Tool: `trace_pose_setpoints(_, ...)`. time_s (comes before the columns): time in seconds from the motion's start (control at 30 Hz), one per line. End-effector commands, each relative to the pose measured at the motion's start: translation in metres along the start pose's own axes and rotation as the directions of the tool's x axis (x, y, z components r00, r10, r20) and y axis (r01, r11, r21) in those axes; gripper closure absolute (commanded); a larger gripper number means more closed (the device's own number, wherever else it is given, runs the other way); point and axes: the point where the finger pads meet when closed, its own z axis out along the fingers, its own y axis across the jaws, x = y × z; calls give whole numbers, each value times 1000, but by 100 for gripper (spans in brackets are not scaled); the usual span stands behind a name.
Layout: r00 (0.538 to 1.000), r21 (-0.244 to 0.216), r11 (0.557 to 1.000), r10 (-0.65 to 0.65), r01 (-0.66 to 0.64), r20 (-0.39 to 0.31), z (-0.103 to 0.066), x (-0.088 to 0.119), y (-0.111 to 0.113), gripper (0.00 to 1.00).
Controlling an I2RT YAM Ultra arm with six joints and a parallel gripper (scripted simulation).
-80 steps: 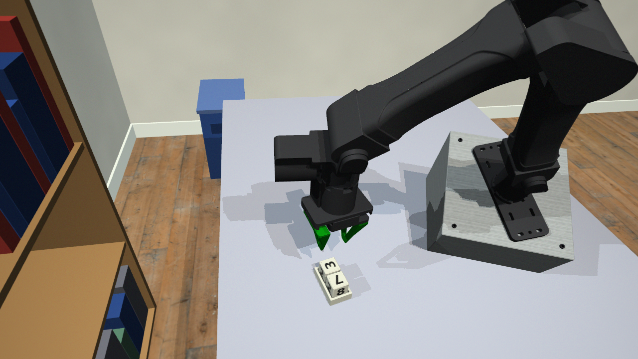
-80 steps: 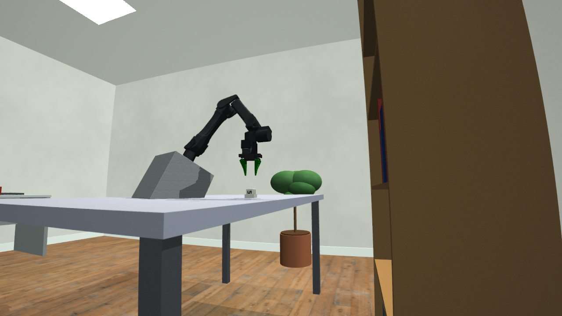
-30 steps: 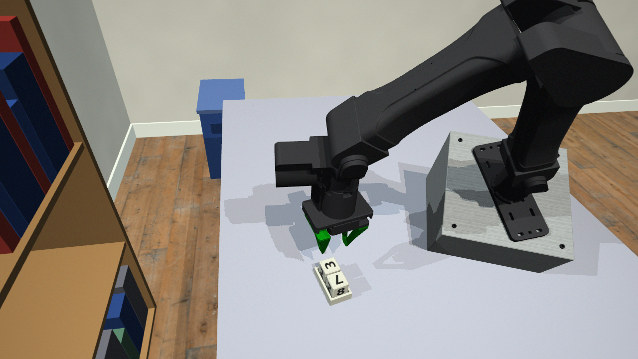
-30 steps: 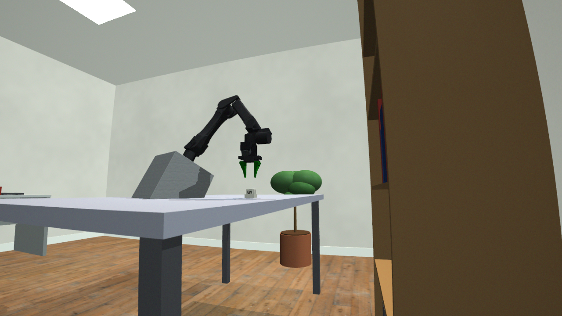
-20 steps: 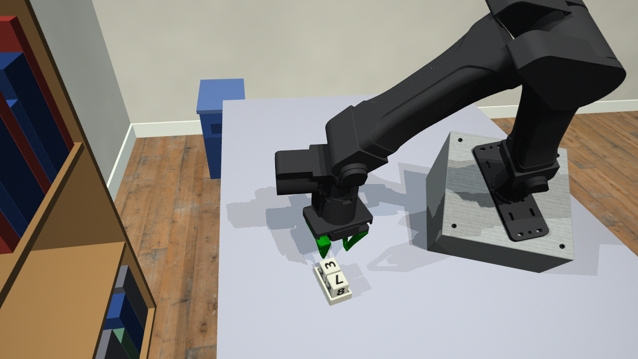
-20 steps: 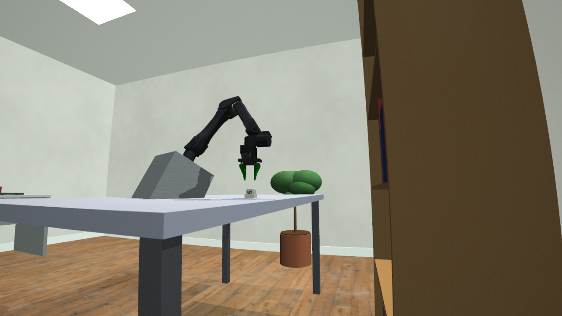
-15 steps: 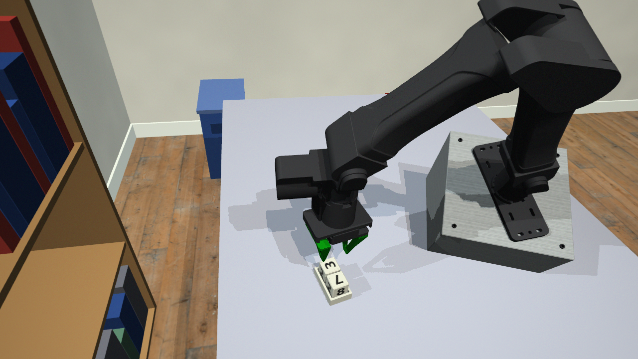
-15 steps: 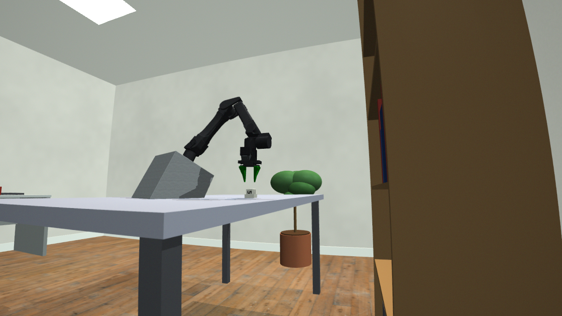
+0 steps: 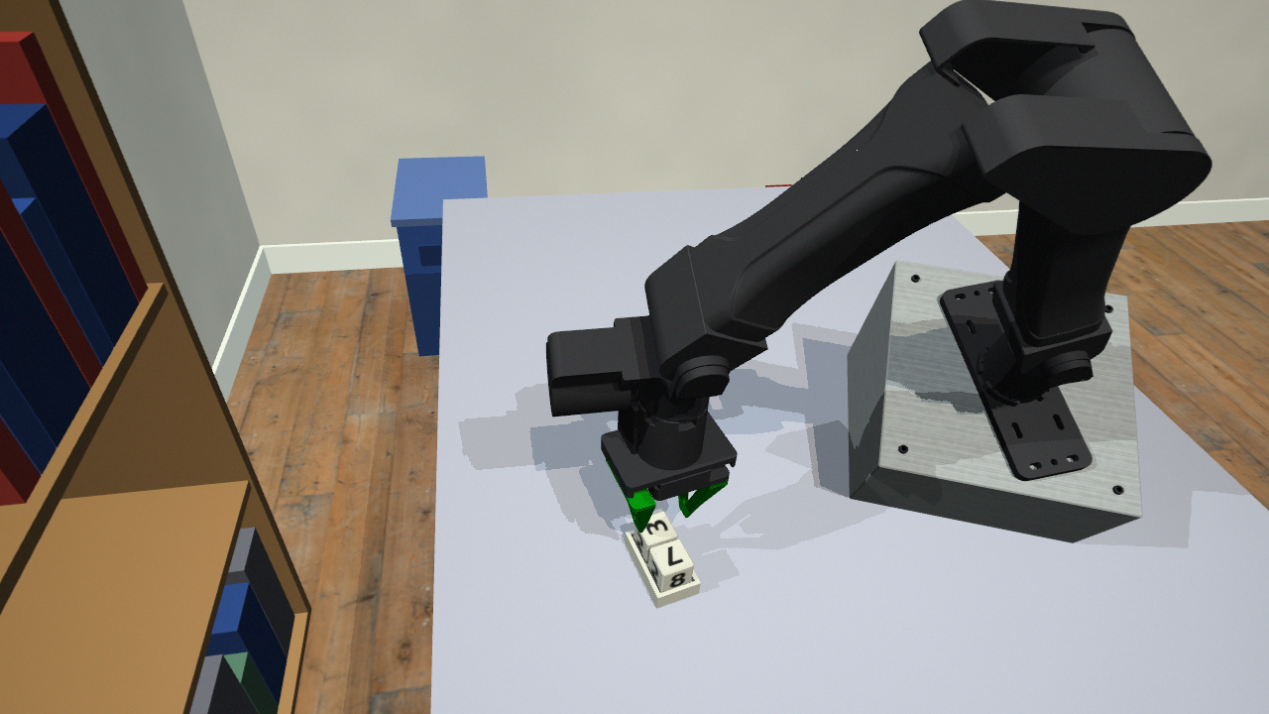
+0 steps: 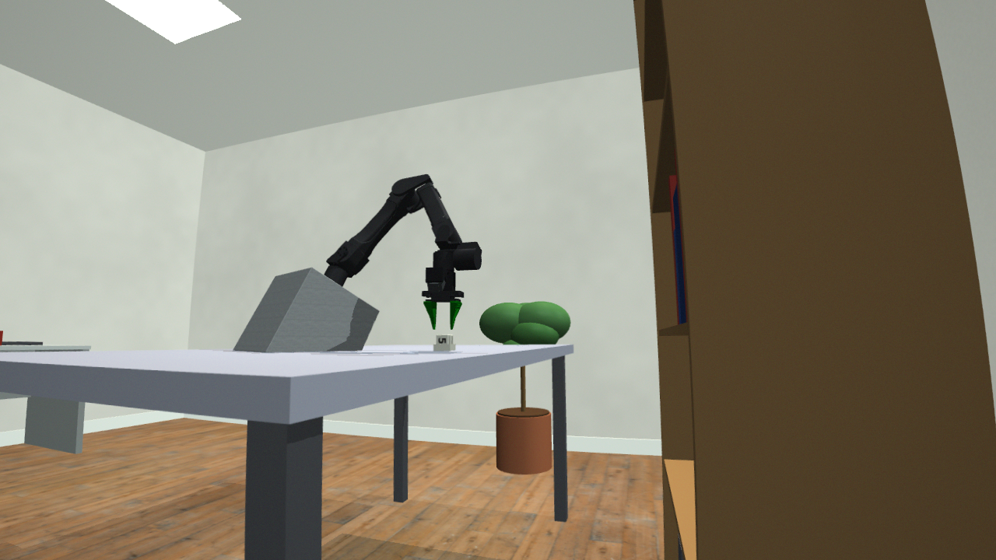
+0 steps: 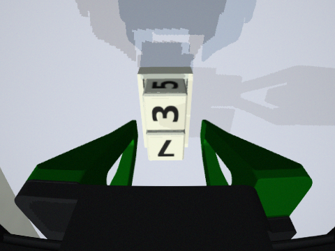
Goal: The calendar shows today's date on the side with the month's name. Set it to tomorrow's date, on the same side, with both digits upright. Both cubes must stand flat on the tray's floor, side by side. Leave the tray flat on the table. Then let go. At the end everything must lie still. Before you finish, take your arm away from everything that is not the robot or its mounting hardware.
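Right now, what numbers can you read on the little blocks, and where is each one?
"3": top of the cube nearer the gripper.
"7": top of the other cube.
"8": that cube's side, top view.
"5": end face of the 3 cube, wrist view.
Month name: not readable in any view.
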Motion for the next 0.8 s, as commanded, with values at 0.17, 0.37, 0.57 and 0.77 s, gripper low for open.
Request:
trace_pose_setpoints(0.17, 1000, -19, 1000, -3, 3, 17, 1, -3, 5, 53)
trace_pose_setpoints(0.37, 1000, -19, 1000, -3, 3, 17, 2, -3, 5, 53)
trace_pose_setpoints(0.57, 1000, -19, 1000, -3, 3, 17, 3, -3, 5, 53)
trace_pose_setpoints(0.77, 1000, -19, 1000, -3, 3, 17, 3, -3, 5, 53)
